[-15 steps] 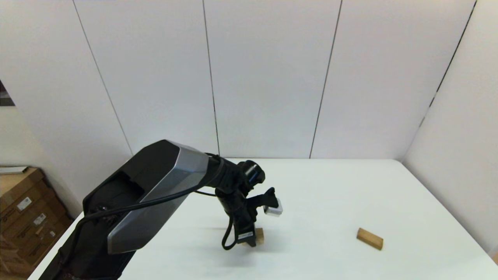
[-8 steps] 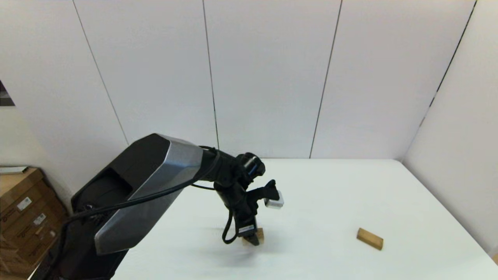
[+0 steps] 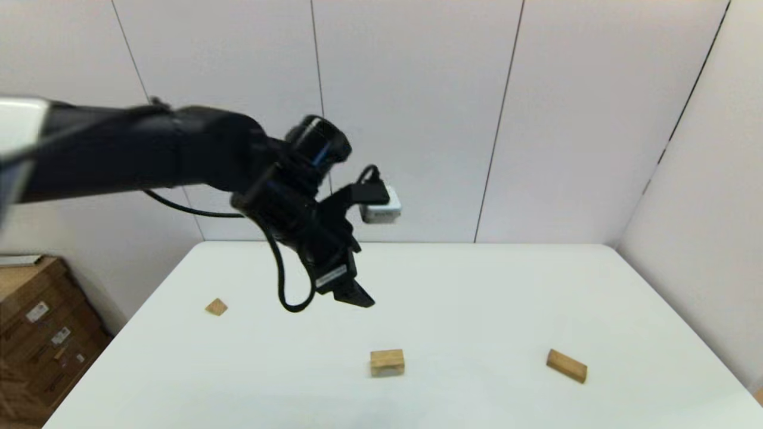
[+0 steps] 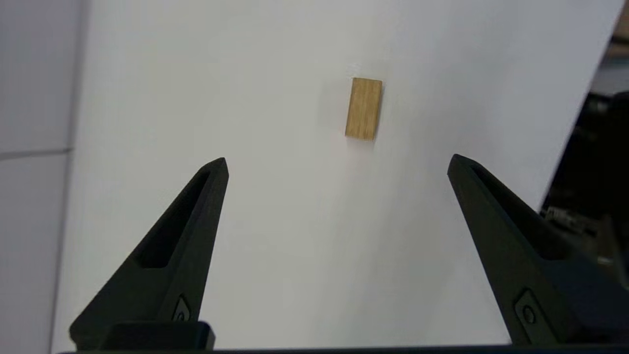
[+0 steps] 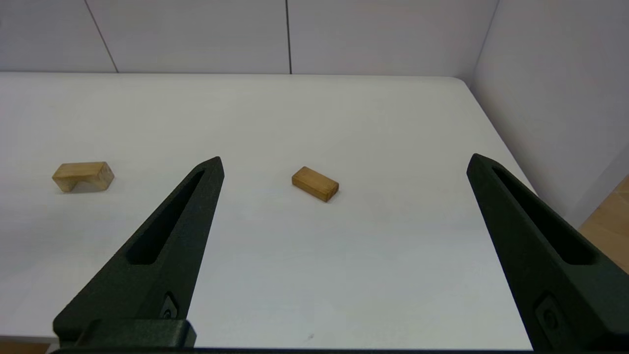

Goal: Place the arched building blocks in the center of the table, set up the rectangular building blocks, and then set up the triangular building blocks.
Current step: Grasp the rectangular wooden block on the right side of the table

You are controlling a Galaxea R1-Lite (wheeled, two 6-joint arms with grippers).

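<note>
White panelled walls (image 3: 417, 119) behind a plain white table (image 3: 477, 286); cardboard boxes (image 3: 36, 322) stacked on the floor off the table's left edge.

Left arm (image 3: 149, 155) reaches in from the left, high above the table. Left gripper (image 3: 351, 295) hangs in the air over the middle of the table, well above the surface, tips pointing down — fingers (image 4: 196, 216) spread wide in the left wrist view, nothing between them, released.

Arch block (image 3: 387, 363) sits on the table near the middle, toward the front edge, below the left gripper and slightly to its right, well clear of it. From the right wrist view the arch block (image 5: 82, 176) shows its notch facing down against the table. In the left wrist view the same block (image 4: 364, 108) shows only a plain oblong top face, lying beyond the open fingertips.

Rectangular block (image 3: 567, 365) lies flat on the right side of the table, angled a bit, well apart from the arch. Right wrist view has it (image 5: 315, 183) lying flat between the arch and the table's right edge.

Triangular block (image 3: 216, 307) is on the left side of the table, well apart from the other two — too small to tell how it's resting.

Right arm is out of the head view. Right gripper (image 5: 344, 160) is high above the table at the front, facing across it toward the back wall, fingers (image 5: 172, 221) wide apart and empty.
</note>
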